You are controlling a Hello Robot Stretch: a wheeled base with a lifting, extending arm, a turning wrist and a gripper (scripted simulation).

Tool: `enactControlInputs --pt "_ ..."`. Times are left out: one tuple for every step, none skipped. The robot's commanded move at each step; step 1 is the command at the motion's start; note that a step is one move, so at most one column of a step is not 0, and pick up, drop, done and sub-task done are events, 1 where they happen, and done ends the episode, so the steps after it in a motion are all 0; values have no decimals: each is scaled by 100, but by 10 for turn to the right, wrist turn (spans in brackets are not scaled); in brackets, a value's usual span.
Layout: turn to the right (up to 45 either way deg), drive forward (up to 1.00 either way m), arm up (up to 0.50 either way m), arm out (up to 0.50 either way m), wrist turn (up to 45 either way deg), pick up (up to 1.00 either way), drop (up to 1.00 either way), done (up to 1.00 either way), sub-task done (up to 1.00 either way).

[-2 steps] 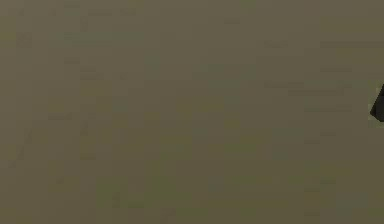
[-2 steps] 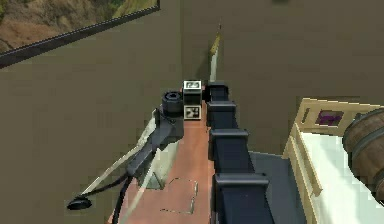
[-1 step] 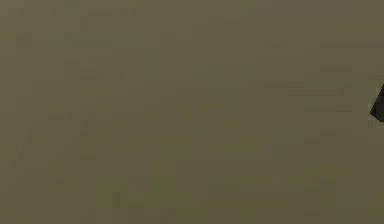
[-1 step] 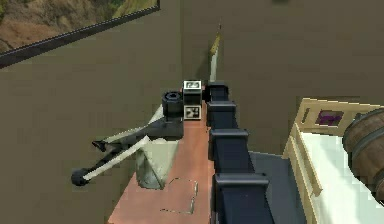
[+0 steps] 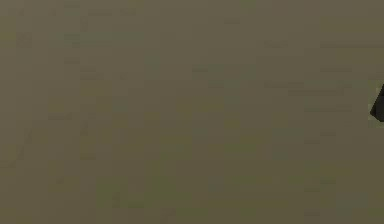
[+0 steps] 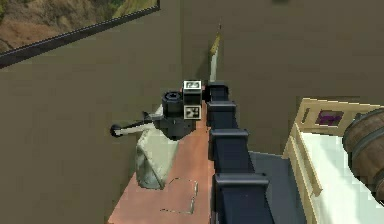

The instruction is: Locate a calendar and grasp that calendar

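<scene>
In the arm side view the dark arm rises from the bottom edge over a reddish-brown tabletop. At its far end are two white marked squares, with the gripper reaching left toward the olive wall. A pale grey-white, tent-shaped thing stands on the tabletop just below the gripper's body. I cannot tell whether it is a calendar or whether the gripper touches it. I cannot tell whether the gripper holds anything.
The forward view faces an olive wall close ahead, with a small dark thing at its right edge. In the arm side view a framed picture hangs top left. At the right are a cream-framed white surface and a brown rounded object.
</scene>
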Motion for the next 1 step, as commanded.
enactControlInputs --pt "0 0 0 0 180 0 0 0 0"
